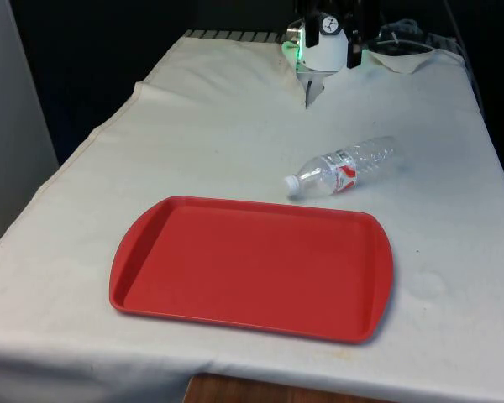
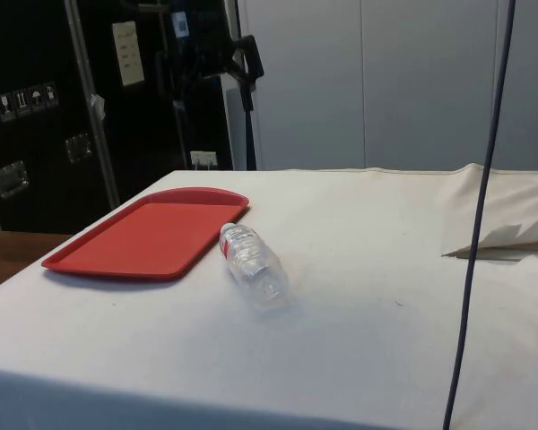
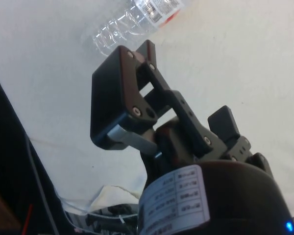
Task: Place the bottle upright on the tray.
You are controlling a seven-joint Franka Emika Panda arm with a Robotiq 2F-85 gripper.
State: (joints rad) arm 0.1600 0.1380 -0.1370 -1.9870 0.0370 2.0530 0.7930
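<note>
Claw (image 1: 307, 94) hangs high over the far end of the surface (image 1: 235, 143) in the front view, in front of the white robot base, with nothing in it; from this angle I cannot tell how far apart the fingers stand. A clear plastic bottle (image 1: 343, 172) lies on its side on the white cloth, nearer than the claw and well apart from it, its white cap (image 1: 293, 184) pointing toward the front view's left and toward the red tray (image 1: 252, 267). A red and white label wraps its middle. The tray sits flat near the front edge of the surface, bare, with the bottle just beyond its far right corner and not touching it.

From the side view, the bottle (image 2: 253, 265) lies flat on the cloth just beside the tray's (image 2: 152, 235) near corner, cap end toward the tray, clear of the rim. A crumpled fold of cloth (image 2: 507, 235) rests near the surface's right edge.

Seen from the wrist, the claw (image 3: 186, 103) is empty, its two black fingers (image 3: 118, 93) set well apart with open space between them. The bottle (image 3: 134, 19) lies on the cloth beyond the fingertips, not touching them, ribbed body and label showing.
</note>
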